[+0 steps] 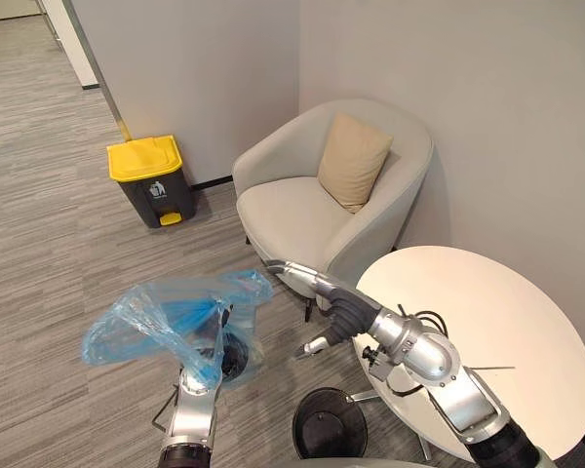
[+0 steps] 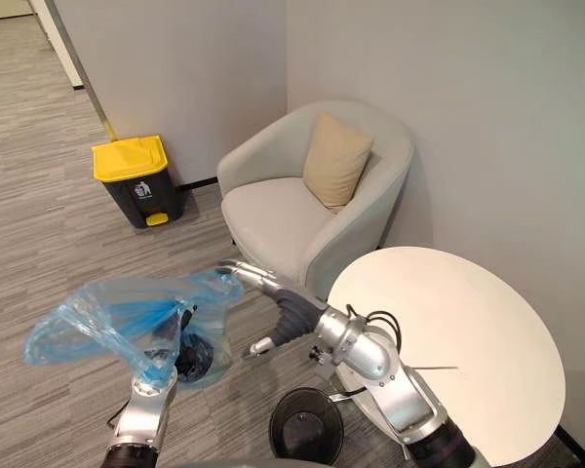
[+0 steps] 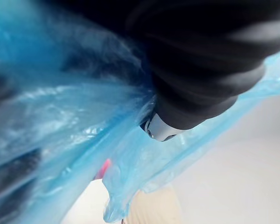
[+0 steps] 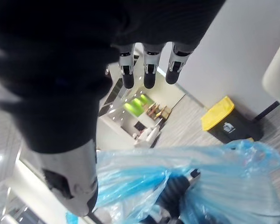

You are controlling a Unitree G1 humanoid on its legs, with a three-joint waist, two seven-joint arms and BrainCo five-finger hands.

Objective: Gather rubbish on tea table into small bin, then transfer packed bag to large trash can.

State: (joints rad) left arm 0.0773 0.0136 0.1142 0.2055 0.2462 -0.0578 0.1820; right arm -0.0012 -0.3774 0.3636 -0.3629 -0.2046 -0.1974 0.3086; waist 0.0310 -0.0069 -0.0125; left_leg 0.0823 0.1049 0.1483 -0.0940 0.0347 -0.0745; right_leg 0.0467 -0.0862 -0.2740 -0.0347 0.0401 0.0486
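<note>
The blue bag (image 1: 146, 322) is in the air above the floor, gathered around the left hand (image 1: 219, 353), which carries it a little apart from the round table (image 1: 497, 331). The film covers this hand, so how it grips I cannot tell. The right hand (image 2: 273, 285) reaches toward the upper edge of the bag with its fingers (image 4: 148, 70) straight and released, holding nothing; whether the tips touch the film or are only just beside it, I cannot say. The bag looks thin, soft and very light. It is puffed with air and has no form of its own, so I think it will swing, collapse and slide easily between smooth fingers. A dark shape shows through it low down, so some weight may pull there. The best place to hold is the bunched neck, where many folds come together, not the loose side, which could tear or slip. The small black bin (image 1: 330, 421) stands beside the table, and the yellow-lidded trash can (image 1: 151, 180) waits well apart, by the wall.
</note>
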